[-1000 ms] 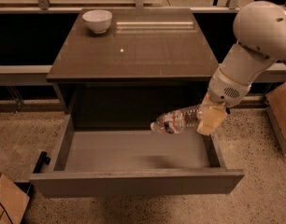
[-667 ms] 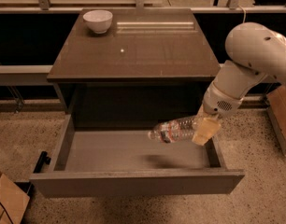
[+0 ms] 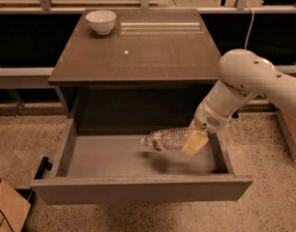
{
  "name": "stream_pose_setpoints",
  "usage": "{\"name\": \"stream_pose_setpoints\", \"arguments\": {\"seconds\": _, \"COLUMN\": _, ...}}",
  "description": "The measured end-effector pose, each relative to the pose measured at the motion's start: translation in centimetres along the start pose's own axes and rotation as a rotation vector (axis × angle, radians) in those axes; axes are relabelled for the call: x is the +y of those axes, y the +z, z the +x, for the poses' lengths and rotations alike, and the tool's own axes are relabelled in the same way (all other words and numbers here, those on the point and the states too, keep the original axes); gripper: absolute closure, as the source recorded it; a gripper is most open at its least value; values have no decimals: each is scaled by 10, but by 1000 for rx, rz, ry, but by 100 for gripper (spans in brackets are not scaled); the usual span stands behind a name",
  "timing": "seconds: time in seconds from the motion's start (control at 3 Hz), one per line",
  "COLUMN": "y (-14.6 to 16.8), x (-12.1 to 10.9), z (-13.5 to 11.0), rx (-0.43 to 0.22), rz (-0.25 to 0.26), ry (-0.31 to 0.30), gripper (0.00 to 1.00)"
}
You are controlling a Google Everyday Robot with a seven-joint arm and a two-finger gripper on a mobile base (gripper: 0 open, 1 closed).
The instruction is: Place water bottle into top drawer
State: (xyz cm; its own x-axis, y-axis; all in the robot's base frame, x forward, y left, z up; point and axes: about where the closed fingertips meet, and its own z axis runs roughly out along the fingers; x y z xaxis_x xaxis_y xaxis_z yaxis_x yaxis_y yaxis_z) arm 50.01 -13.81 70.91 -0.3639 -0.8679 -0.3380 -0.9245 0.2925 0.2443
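Note:
The top drawer (image 3: 114, 161) is pulled wide open below the brown table, its grey floor bare. The water bottle (image 3: 165, 139), clear and crinkled, lies horizontal just above the drawer's right half, its cap end pointing left. My gripper (image 3: 194, 141) is shut on the bottle's right end, its tan fingers (image 3: 195, 143) wrapped around it. The white arm comes in from the right, over the drawer's right wall. The bottle casts a shadow on the drawer floor beneath it.
A white bowl (image 3: 100, 21) stands at the table's (image 3: 138, 52) back left corner. A cardboard box (image 3: 5, 207) sits on the floor at lower left. Another box edge (image 3: 290, 129) is at the right. A railing runs behind the table.
My gripper has carried the bottle down and to the left, lower into the open drawer. The drawer and bowl have not moved.

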Motion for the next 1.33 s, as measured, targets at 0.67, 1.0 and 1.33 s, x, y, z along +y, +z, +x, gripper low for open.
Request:
{"name": "stream_pose_setpoints", "arguments": {"seconds": 0.67, "y": 23, "x": -7, "z": -9, "rx": -44, "rz": -31, "ry": 43, "gripper": 59}}
{"name": "stream_pose_setpoints", "arguments": {"seconds": 1.0, "y": 26, "x": -7, "z": -9, "rx": -45, "rz": -37, "ry": 46, "gripper": 34}}
{"name": "stream_pose_setpoints", "arguments": {"seconds": 1.33, "y": 28, "x": -7, "z": -10, "rx": -43, "rz": -41, "ry": 45, "gripper": 3}}
